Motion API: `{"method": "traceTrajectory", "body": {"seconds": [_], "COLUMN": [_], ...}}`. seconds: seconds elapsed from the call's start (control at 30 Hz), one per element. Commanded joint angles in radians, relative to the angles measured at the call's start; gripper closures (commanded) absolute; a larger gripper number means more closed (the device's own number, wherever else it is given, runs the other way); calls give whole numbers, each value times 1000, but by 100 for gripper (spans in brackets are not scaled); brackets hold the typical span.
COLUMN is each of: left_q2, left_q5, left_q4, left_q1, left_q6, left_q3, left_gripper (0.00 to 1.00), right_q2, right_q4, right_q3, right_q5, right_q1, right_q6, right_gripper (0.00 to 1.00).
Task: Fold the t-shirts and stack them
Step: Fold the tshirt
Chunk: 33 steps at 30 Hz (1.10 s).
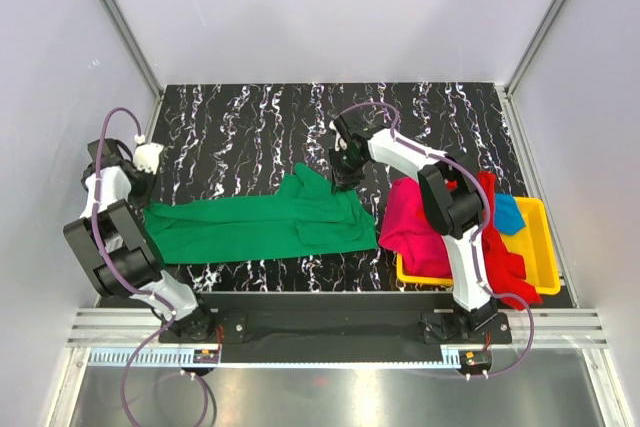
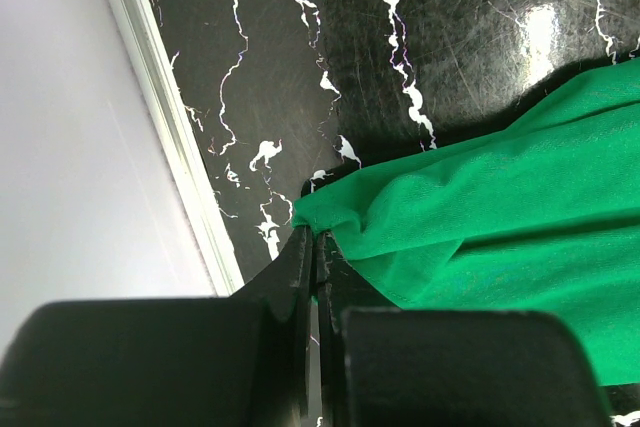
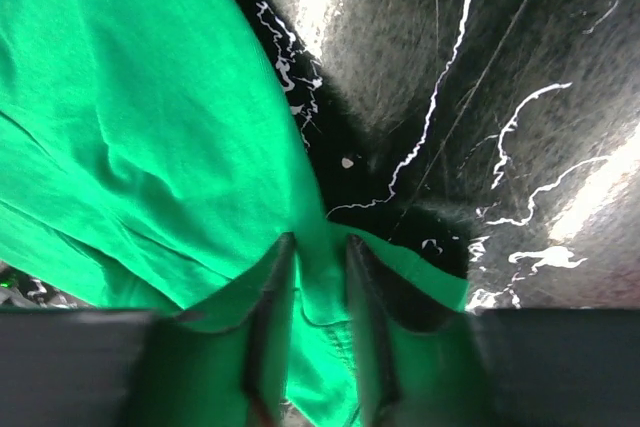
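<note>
A green t-shirt [image 1: 265, 225] lies spread sideways across the middle of the table. My left gripper [image 1: 148, 204] is shut on its left corner; the left wrist view shows the fingers [image 2: 300, 267] pinched together on the green cloth [image 2: 500, 227]. My right gripper [image 1: 344, 181] is at the shirt's far right edge. In the right wrist view its fingers [image 3: 270, 287] stand on either side of a fold of green cloth [image 3: 150, 127] and are closing on it. A magenta-pink t-shirt [image 1: 412, 222], a red t-shirt [image 1: 503, 262] and a blue t-shirt [image 1: 509, 213] are heaped at the right.
A yellow plastic tray [image 1: 547, 247] at the table's right front holds the heaped shirts, and the magenta one spills over its left rim. The table is black marble-patterned [image 1: 250, 127]. White walls with metal rails stand close on the left, right and back.
</note>
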Motion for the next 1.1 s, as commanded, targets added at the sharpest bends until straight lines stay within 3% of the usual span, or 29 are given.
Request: {"method": "traceTrajectory", "body": {"seconds": [0.0, 0.1, 0.4, 0.77, 1.07], "left_q2": [-25, -30, -36, -19, 21], "left_q5": [23, 17, 20, 28, 42], "left_q4": [15, 13, 6, -3, 30], "left_q1": [5, 3, 3, 5, -12], "left_q6": [12, 15, 10, -2, -94], "left_q3": [5, 5, 29, 63, 199], "left_gripper": [100, 100, 100, 100, 100], "right_q2": [-32, -46, -90, -139, -92], "right_q4": [9, 22, 1, 15, 1], "right_q3": [11, -9, 17, 49, 230], "right_q5": [-15, 7, 100, 133, 145], "right_q1": [-8, -12, -21, -21, -64], "right_q6": [0, 6, -26, -52, -89], "right_gripper": [73, 84, 96, 100, 100]}}
